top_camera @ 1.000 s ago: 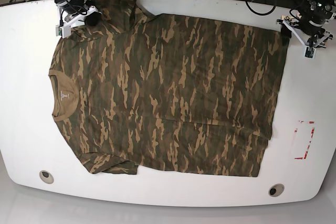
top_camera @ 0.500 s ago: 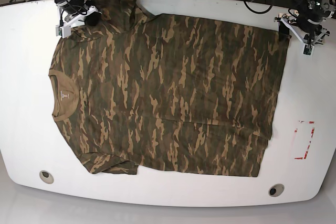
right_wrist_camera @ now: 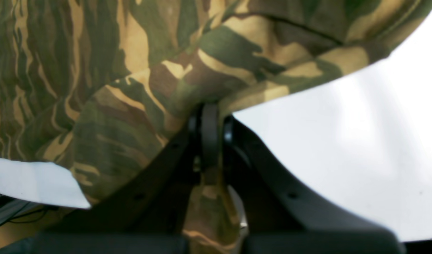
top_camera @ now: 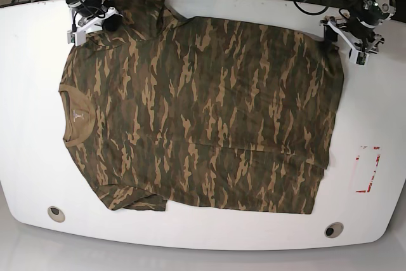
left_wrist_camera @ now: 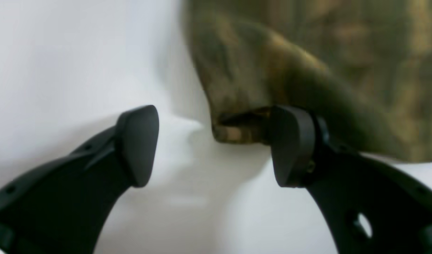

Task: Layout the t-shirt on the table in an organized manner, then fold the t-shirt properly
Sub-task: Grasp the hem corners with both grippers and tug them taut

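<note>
White and glossy, the table (top_camera: 38, 157) carries the t-shirt (top_camera: 203, 112) spread flat across most of its top, collar toward the base view's left edge and hem toward the red-marked rectangle (top_camera: 368, 169). One sleeve hangs over the table's far edge. At that sleeve's shoulder the right gripper (right_wrist_camera: 210, 141) is clamped tight on a fold of camouflage cloth (fabric bunches around its fingers). At the t-shirt's far hem corner the left gripper (left_wrist_camera: 212, 148) stands spread wide, one fingertip (left_wrist_camera: 290, 148) touching the cloth edge.
</note>
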Tool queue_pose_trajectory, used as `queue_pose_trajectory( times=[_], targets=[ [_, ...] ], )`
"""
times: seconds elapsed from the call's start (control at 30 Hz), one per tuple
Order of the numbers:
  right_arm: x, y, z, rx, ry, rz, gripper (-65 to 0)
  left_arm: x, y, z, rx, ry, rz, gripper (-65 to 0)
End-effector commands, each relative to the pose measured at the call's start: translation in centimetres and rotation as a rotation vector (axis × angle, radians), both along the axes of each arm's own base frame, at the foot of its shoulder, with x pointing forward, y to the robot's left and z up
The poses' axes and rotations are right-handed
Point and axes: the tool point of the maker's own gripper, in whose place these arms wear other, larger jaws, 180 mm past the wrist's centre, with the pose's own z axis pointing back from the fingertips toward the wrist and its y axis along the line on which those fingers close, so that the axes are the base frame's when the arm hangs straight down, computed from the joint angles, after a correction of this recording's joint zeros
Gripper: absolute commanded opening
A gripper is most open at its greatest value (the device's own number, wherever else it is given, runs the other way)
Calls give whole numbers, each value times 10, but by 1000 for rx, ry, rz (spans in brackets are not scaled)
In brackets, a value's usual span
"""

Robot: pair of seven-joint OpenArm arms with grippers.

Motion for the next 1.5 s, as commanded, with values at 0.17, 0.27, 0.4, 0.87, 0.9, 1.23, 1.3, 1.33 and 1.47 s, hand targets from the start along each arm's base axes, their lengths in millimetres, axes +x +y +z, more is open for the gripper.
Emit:
queue_pose_trajectory(
  times=[0.17,0.27,0.4,0.87,0.9,1.23,1.3,1.33,1.47],
  targets=[
    [-11,-1,-4,-15,49,8,-650,-15,-2,-14,16,75,-24,-202],
    [-11,-2,-5,-15,50,5,-650,-15,-2,-14,16,75,-24,-249],
    [-11,-4,-4,-19,50,7,-650,-15,-2,-14,16,75,-24,-353],
    [-11,-10,-3,-32,51,9,-650,-15,1,-13,28,77,-26,-601],
    [-11,-10,-3,-32,51,9,-650,-15,1,-13,28,77,-26,-619],
    [-11,-10,-3,-34,52,10,-650,-8,1,-3,42,47,-34,-623],
    [-10,-10,-1,-38,46,14,-650,-5,0,2,48,31,-40,-623],
    [-7,-12,4,-52,35,19,-650,-2,-1,7,55,16,-46,-623],
    [-1,-14,15,-81,5,31,-650,6,-4,21,76,-24,-63,-623]
  ],
)
